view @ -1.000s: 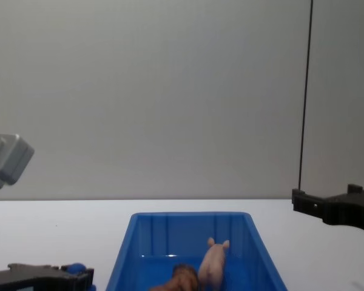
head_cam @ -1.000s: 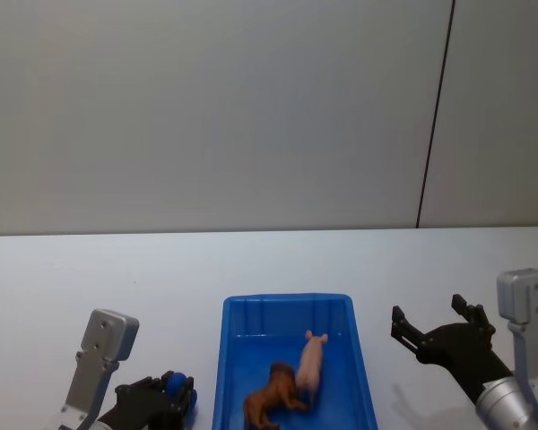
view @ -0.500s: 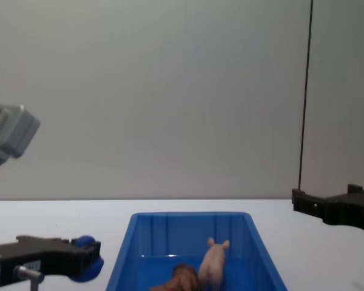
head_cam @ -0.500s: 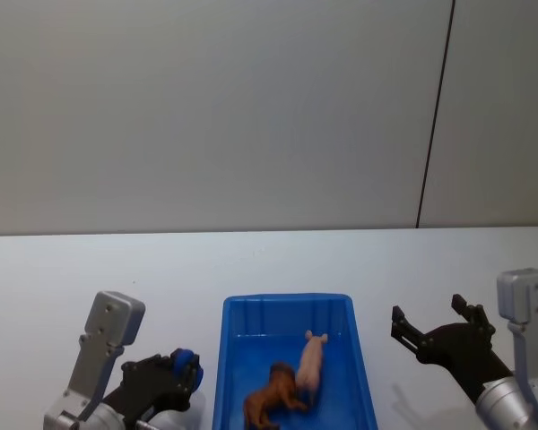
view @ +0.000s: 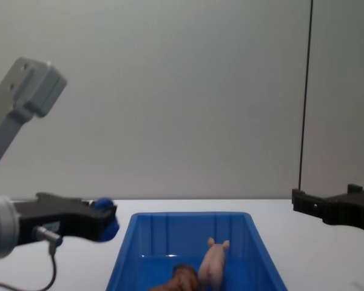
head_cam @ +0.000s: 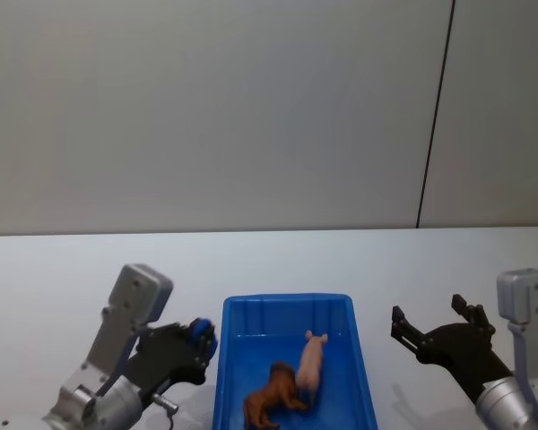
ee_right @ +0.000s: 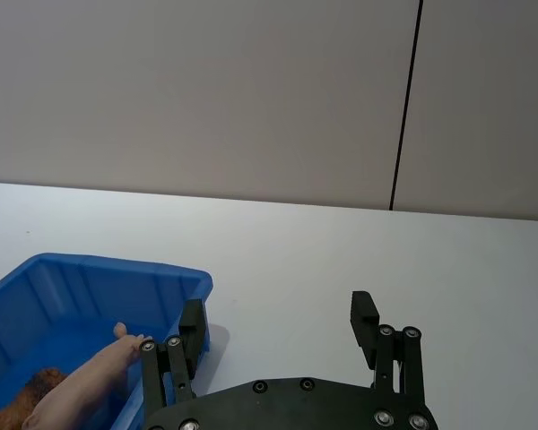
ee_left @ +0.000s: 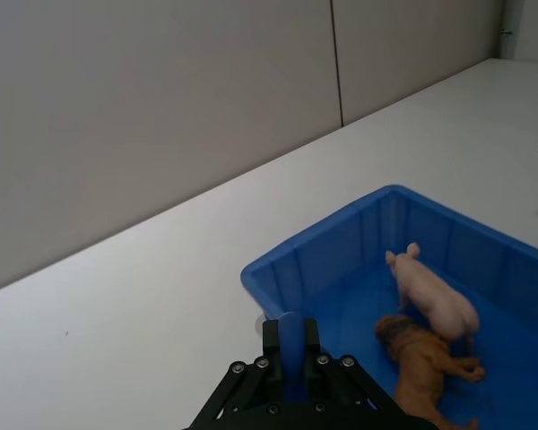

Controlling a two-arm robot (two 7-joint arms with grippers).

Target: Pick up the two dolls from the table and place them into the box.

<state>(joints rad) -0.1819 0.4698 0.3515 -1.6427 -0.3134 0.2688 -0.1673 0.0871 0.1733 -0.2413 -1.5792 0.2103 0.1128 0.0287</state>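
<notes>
**Both figurines in the bin, small blue object in the left claw**

Found wide bare stretches of the flat white tabletop (head_cam: 54, 269) along the left and right of the head view, and behind the bin up to the grey wall. Held the left gripper (head_cam: 200, 339) just off the bin's left rim at lower centre-left of that frame, fingers closed round a small blue round-topped object (view: 107, 219); in the chest view, raised above the table near the rim's left corner. Kept the right gripper (head_cam: 435, 324) at lower right, well apart from the bin's right wall, fingers spread wide and holding nothing.

Sat the rectangular bright blue plastic bin (head_cam: 287, 303) at bottom centre, thick rim unobstructed on its far side. Inside, on the floor: the pale pink pig figurine (head_cam: 310, 362) toward the right, and the brown maned lion figurine (head_cam: 271, 395) just beside it to the left, touching or nearly so.
</notes>
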